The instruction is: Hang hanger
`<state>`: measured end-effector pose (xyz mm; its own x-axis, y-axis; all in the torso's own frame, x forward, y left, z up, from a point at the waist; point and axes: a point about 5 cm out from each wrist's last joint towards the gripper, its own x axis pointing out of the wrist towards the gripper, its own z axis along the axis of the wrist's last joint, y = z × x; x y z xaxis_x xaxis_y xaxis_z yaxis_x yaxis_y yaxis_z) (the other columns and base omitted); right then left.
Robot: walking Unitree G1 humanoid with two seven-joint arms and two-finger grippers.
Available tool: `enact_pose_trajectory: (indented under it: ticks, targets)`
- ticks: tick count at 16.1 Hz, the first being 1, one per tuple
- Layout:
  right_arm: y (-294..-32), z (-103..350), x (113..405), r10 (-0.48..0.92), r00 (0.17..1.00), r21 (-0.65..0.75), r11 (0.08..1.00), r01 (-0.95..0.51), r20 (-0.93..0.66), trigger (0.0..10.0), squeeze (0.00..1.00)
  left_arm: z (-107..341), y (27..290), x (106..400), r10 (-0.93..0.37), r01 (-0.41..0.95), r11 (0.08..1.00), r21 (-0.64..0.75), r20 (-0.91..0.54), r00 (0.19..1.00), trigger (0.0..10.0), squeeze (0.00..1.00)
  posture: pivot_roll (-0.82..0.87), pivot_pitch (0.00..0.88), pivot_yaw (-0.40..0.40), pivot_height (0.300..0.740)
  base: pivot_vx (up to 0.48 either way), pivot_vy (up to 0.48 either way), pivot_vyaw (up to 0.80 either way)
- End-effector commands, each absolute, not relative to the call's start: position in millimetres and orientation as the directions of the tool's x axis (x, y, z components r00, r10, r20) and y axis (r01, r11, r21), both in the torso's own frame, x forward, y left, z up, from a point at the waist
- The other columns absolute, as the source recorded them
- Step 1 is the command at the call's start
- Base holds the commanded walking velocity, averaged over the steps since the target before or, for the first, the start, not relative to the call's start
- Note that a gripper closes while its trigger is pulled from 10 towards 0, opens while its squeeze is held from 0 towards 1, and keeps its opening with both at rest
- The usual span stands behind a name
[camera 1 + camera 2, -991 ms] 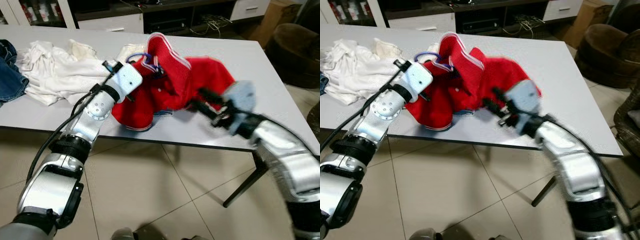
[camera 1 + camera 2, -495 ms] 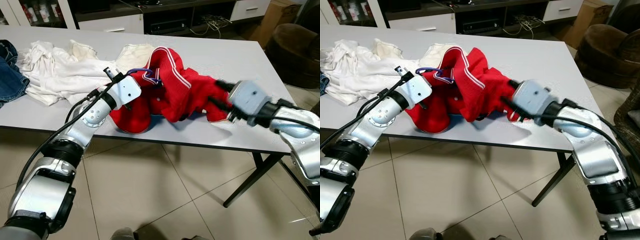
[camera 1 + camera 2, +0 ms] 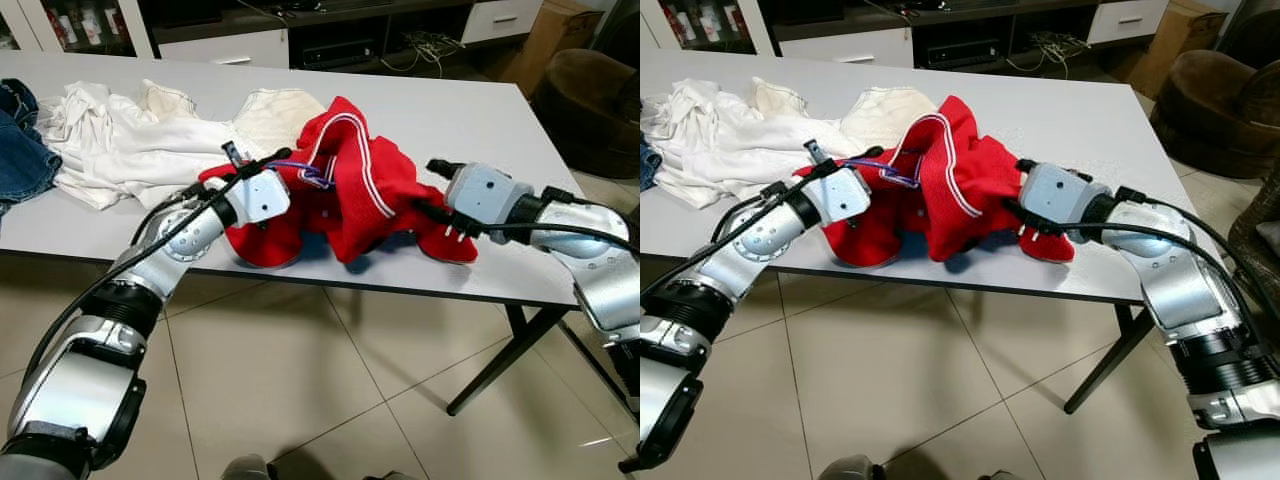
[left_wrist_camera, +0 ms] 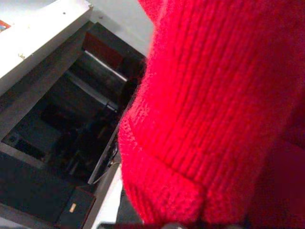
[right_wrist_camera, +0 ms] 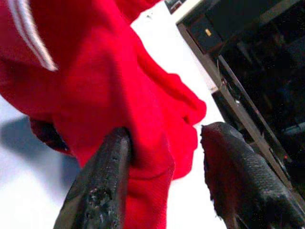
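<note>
Crumpled red knit sweater with white stripes (image 3: pixel 355 195): heaped near front edge of grey rectangular table (image 3: pixel 520 190). Purple wire hanger (image 3: pixel 305 172): poking from sweater's collar.
Left gripper (image 3: pixel 290 170): at hanger and collar, fingers buried in knit; grip state cannot tell.
Right gripper (image 5: pixel 162 176): fingers spread, red fabric between them, one finger (image 5: pixel 102 183) touching cloth.
White garments (image 3: pixel 130 140): piled toward table's left end.
Blue denim (image 3: pixel 18 150): at left edge.

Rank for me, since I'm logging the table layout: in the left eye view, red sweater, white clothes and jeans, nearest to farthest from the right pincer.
1. Red sweater, against the right pincer.
2. White clothes, mid-table, to the robot's left.
3. Jeans, at the table's far left edge.
</note>
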<state>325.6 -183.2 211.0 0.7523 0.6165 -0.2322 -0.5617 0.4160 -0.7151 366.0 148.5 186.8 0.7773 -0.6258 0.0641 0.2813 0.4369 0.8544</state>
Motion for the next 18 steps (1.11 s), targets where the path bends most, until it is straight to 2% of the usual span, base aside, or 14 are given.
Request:
enact_pose_trajectory:
  ticks: [1, 2, 7, 9, 10, 18]
  targets:
    - [-177.2, 213.7, 328.6, 0.646, 0.724, -0.72, 0.381, -0.58, -0.241, 10.0, 0.0, 188.1, 147.7, 364.2, -0.645, 0.276, 0.413, 0.868, 0.065, 0.761, 10.0, 0.0, 0.08, 0.0, 0.012, 0.74, 0.0, 0.0, 0.0]
    - [-172.7, 204.5, 326.0, 0.669, 0.687, -0.689, 0.356, -0.631, -0.283, 10.0, 0.0, 189.2, 146.0, 363.4, -0.657, 0.273, 0.404, 0.873, 0.069, 0.751, 10.0, 0.0, 0.08, 0.0, 0.012, 0.74, 0.0, 0.0, 0.0]
    - [-163.6, 189.9, 325.5, 0.689, 0.65, -0.635, 0.353, -0.687, -0.32, 10.0, 0.0, 193.4, 131.9, 356.1, -0.735, 0.263, 0.339, 0.904, 0.08, 0.673, 10.0, 0.0, 0.08, 0.0, 0.015, 0.74, 0.0, 0.0, 0.0]
    - [-164.9, 185.9, 326.3, 0.681, 0.652, -0.623, 0.36, -0.695, -0.333, 1.9, 0.0, 194.7, 131.3, 355.7, -0.74, 0.256, 0.339, 0.905, 0.089, 0.666, 10.0, 0.0, 0.08, 0.0, 0.014, 0.74, 0.0, 0.0, 0.0]
    - [-166.2, 183.6, 326.8, 0.672, 0.658, -0.616, 0.37, -0.696, -0.339, 0.0, 0.0, 195.5, 131.5, 355.7, -0.74, 0.252, 0.345, 0.904, 0.097, 0.665, 10.0, 0.0, 0.08, 0.0, 0.014, 0.74, 0.0, 0.0, 0.0]
    - [-168.4, 181.1, 330.5, 0.638, 0.706, -0.625, 0.423, -0.656, -0.309, 0.0, 0.0, 198.9, 131.1, 355.0, -0.733, 0.207, 0.374, 0.904, 0.152, 0.663, 10.0, 0.0, 0.07, 0.0, 0.015, 0.74, 0.0, 0.0, 0.0]
